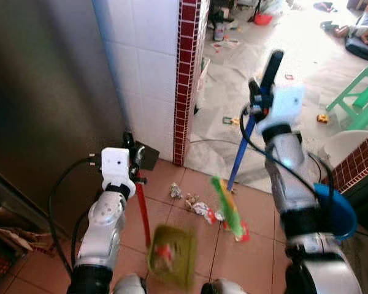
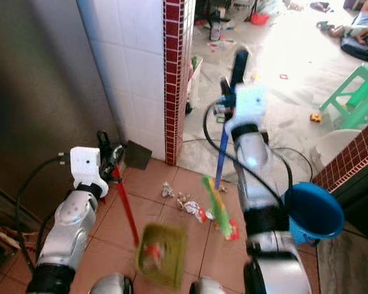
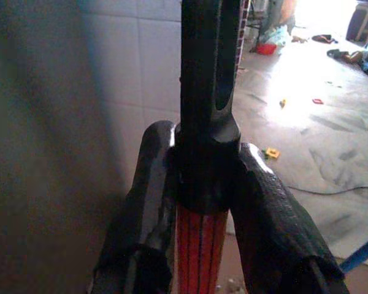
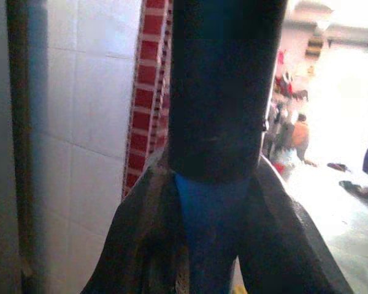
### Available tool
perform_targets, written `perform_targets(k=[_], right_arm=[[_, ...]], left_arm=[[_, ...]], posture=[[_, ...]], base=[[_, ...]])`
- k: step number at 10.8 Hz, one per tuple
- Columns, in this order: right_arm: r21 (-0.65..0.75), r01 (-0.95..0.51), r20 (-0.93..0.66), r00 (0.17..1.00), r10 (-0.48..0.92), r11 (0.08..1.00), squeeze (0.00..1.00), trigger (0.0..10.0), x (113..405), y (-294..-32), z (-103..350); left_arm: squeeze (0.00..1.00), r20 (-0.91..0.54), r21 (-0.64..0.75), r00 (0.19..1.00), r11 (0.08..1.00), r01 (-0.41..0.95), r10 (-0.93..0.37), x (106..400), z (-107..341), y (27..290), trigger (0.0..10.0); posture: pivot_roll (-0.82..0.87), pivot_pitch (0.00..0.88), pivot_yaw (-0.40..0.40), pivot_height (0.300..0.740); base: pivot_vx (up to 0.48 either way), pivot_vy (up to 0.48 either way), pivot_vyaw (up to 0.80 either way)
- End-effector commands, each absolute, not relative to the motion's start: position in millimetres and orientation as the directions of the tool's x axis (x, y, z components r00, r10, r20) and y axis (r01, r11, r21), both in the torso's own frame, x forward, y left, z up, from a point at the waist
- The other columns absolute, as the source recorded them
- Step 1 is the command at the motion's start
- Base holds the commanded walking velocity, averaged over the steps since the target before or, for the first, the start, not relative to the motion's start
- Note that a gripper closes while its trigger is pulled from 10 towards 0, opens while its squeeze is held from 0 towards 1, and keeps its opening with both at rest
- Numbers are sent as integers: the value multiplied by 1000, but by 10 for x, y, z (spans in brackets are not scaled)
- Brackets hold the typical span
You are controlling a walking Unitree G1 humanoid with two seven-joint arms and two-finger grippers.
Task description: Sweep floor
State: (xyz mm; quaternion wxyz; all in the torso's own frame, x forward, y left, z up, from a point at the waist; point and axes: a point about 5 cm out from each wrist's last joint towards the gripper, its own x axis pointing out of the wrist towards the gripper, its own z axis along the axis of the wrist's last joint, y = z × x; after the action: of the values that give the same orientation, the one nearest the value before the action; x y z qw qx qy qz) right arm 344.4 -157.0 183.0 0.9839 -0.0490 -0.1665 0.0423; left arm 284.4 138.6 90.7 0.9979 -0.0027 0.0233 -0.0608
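My left gripper point(image 1: 132, 160) is shut on the black top of a red dustpan handle point(image 1: 143, 209). The handle runs down to a blurred green dustpan point(image 1: 172, 255) on the terracotta tiles. My right gripper point(image 1: 261, 93) is raised and shut on the black grip of a blue broom handle point(image 1: 238, 158). The green broom head point(image 1: 228, 209) rests on the floor beside crumpled paper point(image 1: 175, 191) and wrappers point(image 1: 200, 209). In the left wrist view, both fingers point(image 3: 144, 208) clamp the red handle point(image 3: 200, 245). In the right wrist view, the fingers point(image 4: 141, 245) grip the blue handle point(image 4: 211, 208).
A white tiled wall with a red tile edge point(image 1: 187, 79) stands just behind the litter, and a steel surface point(image 1: 43, 92) lies to the left. A blue tub point(image 1: 338, 211) stands by my right arm. Farther back are a green stool point(image 1: 362, 95), scattered toys, and a person lying down point(image 1: 365, 30).
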Motion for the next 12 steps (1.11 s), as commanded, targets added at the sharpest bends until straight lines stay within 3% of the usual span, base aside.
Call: perform_targets(k=[1, 3, 7, 10, 12], right_arm=[[-139, -52, 343, 934, 97, 989, 0, 10000, 3411, -1575, 1876], [-121, -28, 274, 960, 61, 992, 0, 10000, 3326, -1577, 1692], [-88, 57, 194, 980, -39, 994, 0, 10000, 3193, -1682, 1439], [-85, 57, 199, 979, -39, 995, 0, 10000, 3268, -1608, 1473], [-85, 57, 201, 979, -39, 995, 0, 10000, 3270, -1627, 1478]], left_arm=[[0, 25, 1, 991, 991, 133, -133, 2852, 1114, 1383, 10000], [0, 63, -12, 986, 988, 156, -155, 2791, 1274, 1322, 10000], [0, 50, -12, 985, 986, 166, -165, 2692, 1290, 1375, 10000], [0, 41, -18, 981, 982, 190, -189, 2725, 1286, 1348, 10000], [0, 36, -29, 977, 977, 213, -212, 2728, 1279, 1304, 10000]], posture=[[-6, 14, -34, 740], [9, 38, -35, 740], [10, 0, -31, 740], [9, 0, -30, 740], [4, 0, -29, 740]], base=[[0, 0, 0], [0, 0, 0], [0, 0, 0], [0, 0, -717], [-289, 0, 0]])
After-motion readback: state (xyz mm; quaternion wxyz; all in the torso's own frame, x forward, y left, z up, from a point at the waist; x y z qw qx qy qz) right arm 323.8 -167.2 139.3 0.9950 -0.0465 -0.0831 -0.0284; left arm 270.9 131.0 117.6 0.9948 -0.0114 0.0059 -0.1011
